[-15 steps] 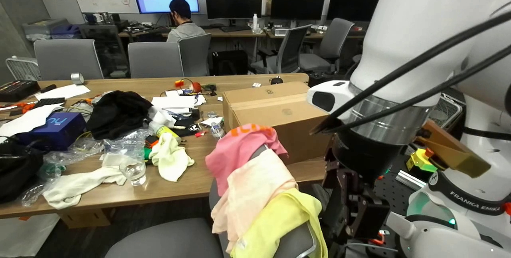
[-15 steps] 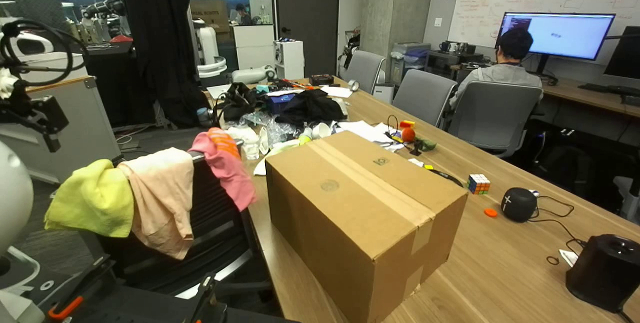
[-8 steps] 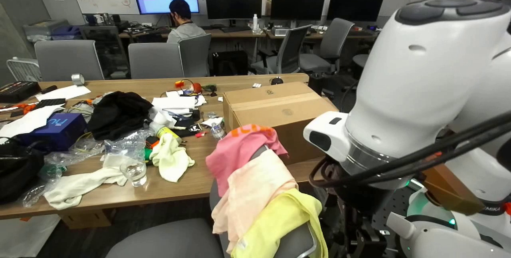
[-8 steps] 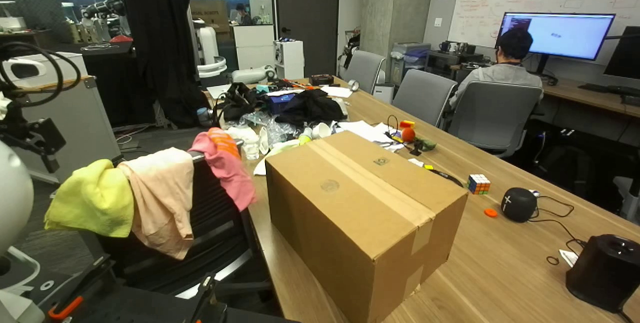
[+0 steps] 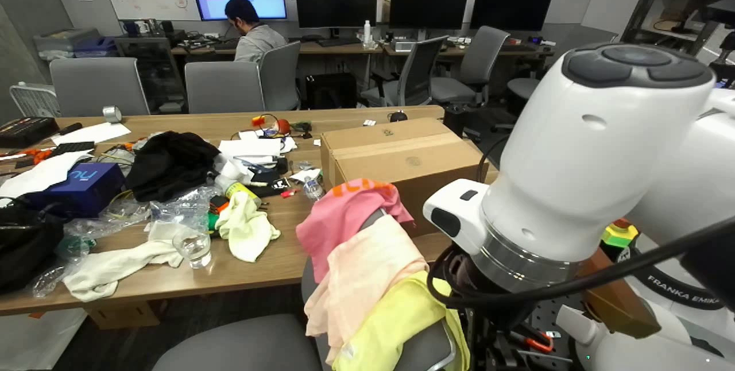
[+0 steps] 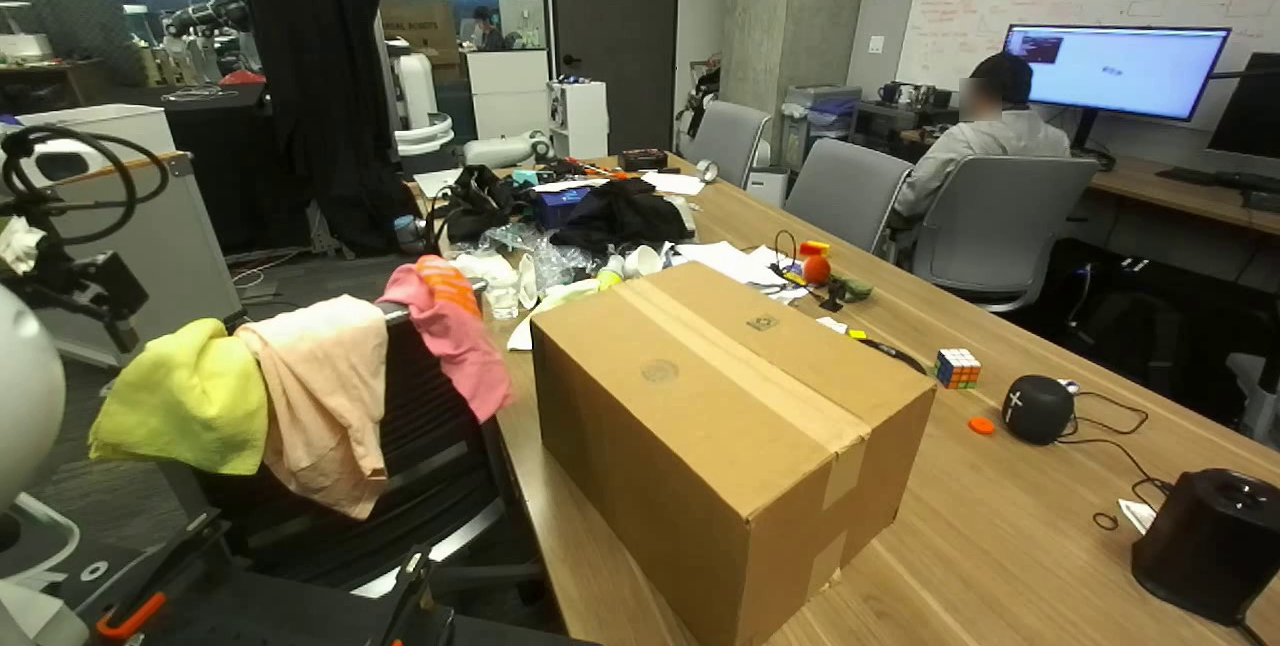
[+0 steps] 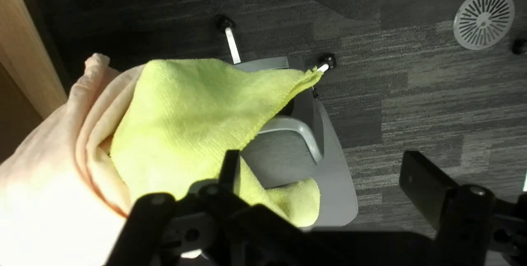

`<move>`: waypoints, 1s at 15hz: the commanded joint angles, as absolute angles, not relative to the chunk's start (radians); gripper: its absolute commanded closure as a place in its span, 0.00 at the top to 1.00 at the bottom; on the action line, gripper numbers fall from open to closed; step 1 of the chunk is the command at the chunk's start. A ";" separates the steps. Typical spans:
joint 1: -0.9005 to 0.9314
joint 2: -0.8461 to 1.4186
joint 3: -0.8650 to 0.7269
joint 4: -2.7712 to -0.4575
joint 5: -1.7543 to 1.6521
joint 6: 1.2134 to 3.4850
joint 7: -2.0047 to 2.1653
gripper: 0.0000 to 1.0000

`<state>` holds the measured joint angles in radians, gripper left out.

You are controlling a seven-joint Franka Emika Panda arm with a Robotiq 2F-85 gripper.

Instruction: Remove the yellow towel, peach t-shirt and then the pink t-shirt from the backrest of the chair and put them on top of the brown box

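Over the backrest of the grey chair point(image 5: 247, 345) hang three cloths side by side. The yellow towel point(image 5: 390, 319) is at the end closest to the arm, the peach t-shirt point(image 5: 367, 267) in the middle, and the pink t-shirt point(image 5: 341, 224) at the table end. Seen from the wrist view, my gripper point(image 7: 323, 165) is open wide above the chair. One finger overlaps the yellow towel point(image 7: 185, 113) in the picture; the other is over bare floor. Whether it touches the cloth I cannot tell. The brown box point(image 6: 720, 386) stands on the table with nothing on its top.
The wooden table point(image 6: 1000, 486) holds a black jacket point(image 5: 172, 164), a blue box point(image 5: 80, 187), pale cloths point(image 5: 244, 224) and a clear glass point(image 5: 192, 247) near the chair. Beyond the brown box are a cube point(image 6: 957, 368) and dark speakers point(image 6: 1038, 409). A person point(image 5: 252, 32) sits at a far desk.
The arm has come down and swung closer to the chair's towel end, its gripper lowering. The cloths and box have stayed put. The seated person has shifted sideways.
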<state>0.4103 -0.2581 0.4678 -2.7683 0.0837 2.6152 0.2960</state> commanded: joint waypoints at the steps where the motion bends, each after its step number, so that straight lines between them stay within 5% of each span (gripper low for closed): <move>1: 0.358 -0.220 0.489 -2.768 -0.030 2.695 0.368 1.00; 11: 0.220 -0.165 0.491 -2.768 -0.435 2.720 0.600 1.00; 13: 0.208 -0.158 0.483 -2.768 -0.477 2.715 0.626 0.74; 15: 0.201 -0.158 0.480 -2.768 -0.504 2.714 0.649 0.58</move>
<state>0.2209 -0.1623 0.4761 -2.7678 -0.4485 2.6991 0.5942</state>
